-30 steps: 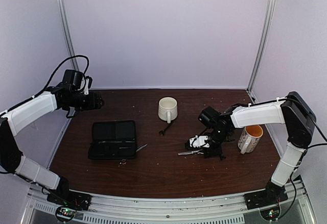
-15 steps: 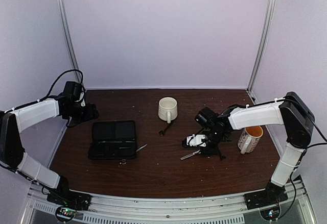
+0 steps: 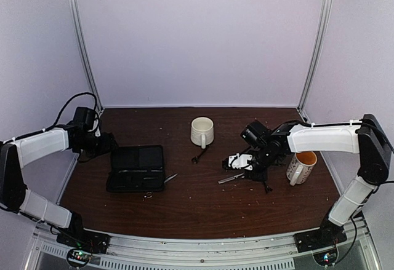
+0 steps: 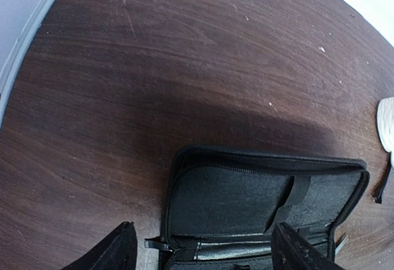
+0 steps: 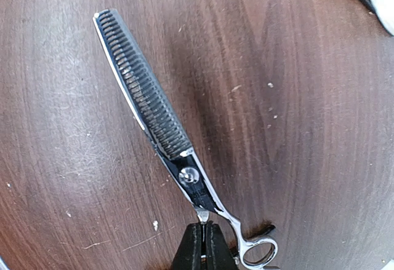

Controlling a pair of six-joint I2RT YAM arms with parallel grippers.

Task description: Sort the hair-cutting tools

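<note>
Because the right gripper [image 5: 202, 245] is clamped only on the thin shank of the thinning scissors [image 5: 148, 107], held blade-forward and apparently just clear of the table [image 5: 320, 128] near the yellow-lined mug [image 3: 301, 165], the tool can pivot or slip during transfer. The left gripper [image 4: 203, 251] has its jaws apart over the black case [image 4: 246, 196].

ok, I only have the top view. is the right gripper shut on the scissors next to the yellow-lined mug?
Observer: Yes. The right wrist view shows the right gripper shut on the scissors, pinching the shank between the pivot and the finger ring.
Operator: plain or thinning pair?
Observer: Thinning. One blade is toothed along its whole length, and the blades are closed.
Operator: and the left?
Observer: The left gripper is open and holding nothing, with its fingers wide apart over the edge of the unzipped case.
</note>
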